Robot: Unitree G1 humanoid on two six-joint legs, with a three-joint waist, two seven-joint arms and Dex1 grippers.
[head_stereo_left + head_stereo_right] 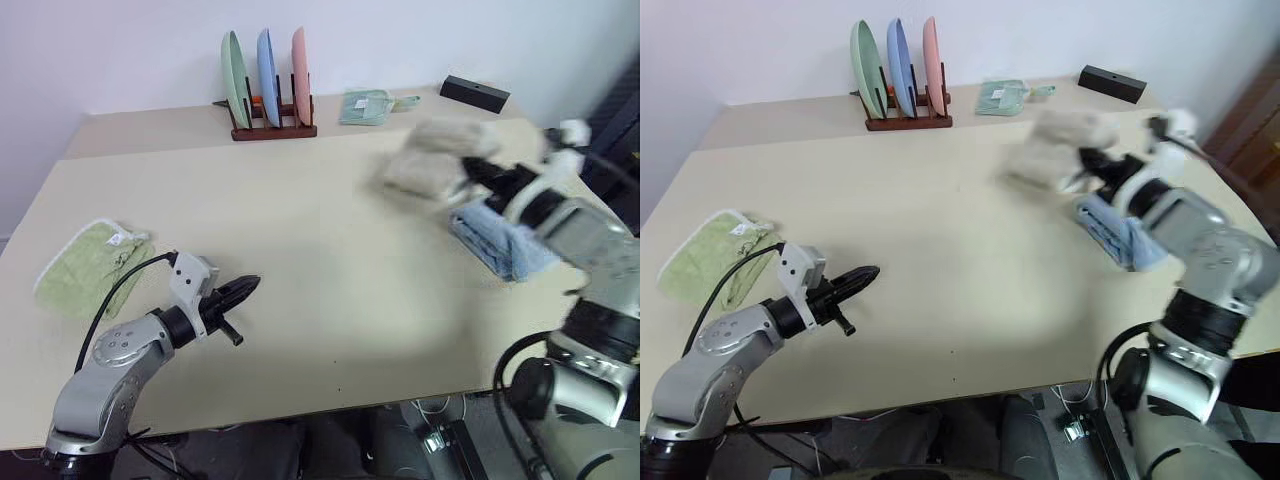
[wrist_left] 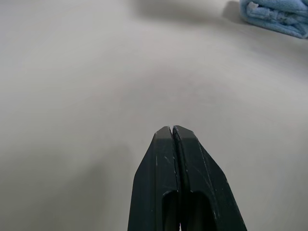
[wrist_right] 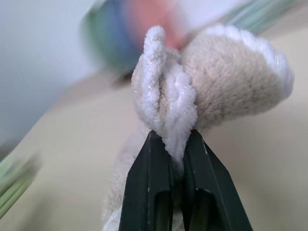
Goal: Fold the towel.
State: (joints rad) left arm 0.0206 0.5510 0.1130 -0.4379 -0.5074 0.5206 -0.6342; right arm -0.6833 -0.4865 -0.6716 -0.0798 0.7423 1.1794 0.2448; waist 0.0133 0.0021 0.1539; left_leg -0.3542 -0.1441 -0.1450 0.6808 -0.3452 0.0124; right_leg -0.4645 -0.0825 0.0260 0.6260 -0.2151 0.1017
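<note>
The beige towel (image 1: 432, 158) hangs bunched above the table at the right, blurred by motion. My right gripper (image 3: 176, 144) is shut on a thick fold of it, white edging (image 3: 163, 103) squeezed between the black fingers. In the head views that gripper (image 1: 478, 172) is raised over the right side of the table. My left gripper (image 1: 250, 286) sits low over the table's near left, shut and empty; its wrist view shows the two fingers (image 2: 163, 163) pressed together above bare tabletop.
A folded light blue towel (image 1: 495, 240) lies under the right arm. A light green towel (image 1: 88, 265) lies at the left edge. At the back stand a rack (image 1: 270, 125) with three plates, a small green dustpan (image 1: 366, 105) and a black box (image 1: 475, 93).
</note>
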